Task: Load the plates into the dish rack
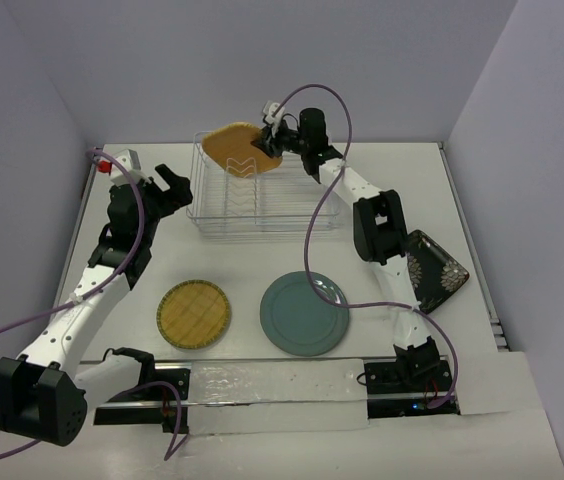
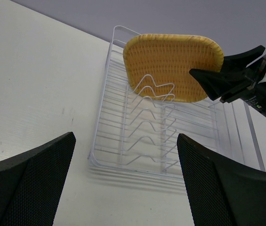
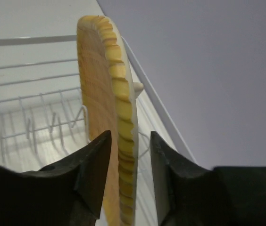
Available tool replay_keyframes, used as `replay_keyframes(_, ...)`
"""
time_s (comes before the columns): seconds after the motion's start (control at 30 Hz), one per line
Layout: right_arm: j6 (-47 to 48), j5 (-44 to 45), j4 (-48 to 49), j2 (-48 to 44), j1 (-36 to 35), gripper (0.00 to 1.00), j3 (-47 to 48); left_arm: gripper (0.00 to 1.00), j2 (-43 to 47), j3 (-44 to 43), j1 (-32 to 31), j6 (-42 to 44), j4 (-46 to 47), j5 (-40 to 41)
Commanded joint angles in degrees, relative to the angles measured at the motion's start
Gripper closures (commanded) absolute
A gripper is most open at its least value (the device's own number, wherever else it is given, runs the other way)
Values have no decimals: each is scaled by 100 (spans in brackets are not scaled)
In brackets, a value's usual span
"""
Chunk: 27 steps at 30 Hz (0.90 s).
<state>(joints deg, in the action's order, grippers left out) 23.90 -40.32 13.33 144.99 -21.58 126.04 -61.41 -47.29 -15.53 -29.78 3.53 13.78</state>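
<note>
At the far end of the rack [image 2: 102, 141] the orange plate [image 2: 170, 66] stands on edge, its woven face turned toward the near side and its wide side running across the rack, behind the last of the wavy dividers [image 2: 152, 117]. Its lower edge is hidden by those wires, so I cannot say whether it sits fully in a slot. The right pincer [image 1: 267, 148] reaches in from the plate's right and straddles that rim. In the wrist view the plate is seen edge-on between the two fingers, with one finger right against it and a sliver of gap on the other side (so I cannot tell whether it is clamped or just loosened). That alignment matters most for the next move: the fingers lie either side of the thin rim, so backing straight off along the plate's plane should clear it without knocking it over. The left pincer [image 1: 157, 185] hangs over the table [image 1: 232, 260] just left of the rack with its fingers spread wide and nothing between them, pointed at the rack. Three plates lie flat on the table well short of the rack. The yellow plate [image 1: 193, 313] is nearer the left arm, the teal plate [image 1: 304, 313] lies between the arms, and the dark plate [image 1: 437, 270] sits beside the right arm, partly under it. I judge one plate loaded or nearly so.
</note>
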Motion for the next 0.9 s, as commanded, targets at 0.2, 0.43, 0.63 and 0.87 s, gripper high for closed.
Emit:
replay_keyframes(0.2,188,125,401,-629,-37,26,190,4,-63,-313,41,22,180,-127)
replay_keyframes(0.43,493,-37,15,-760,-142,12,544,4,-73,-413,41,122,165,-69)
replay_keyframes(0.63,752,82,-129,-515,-294,11,896,3,-87,-427,41,206,248,-91)
replay_keyframes(0.87,438,944,435,-246,-293,11,867,4,-235,-494,41,201,264,-103)
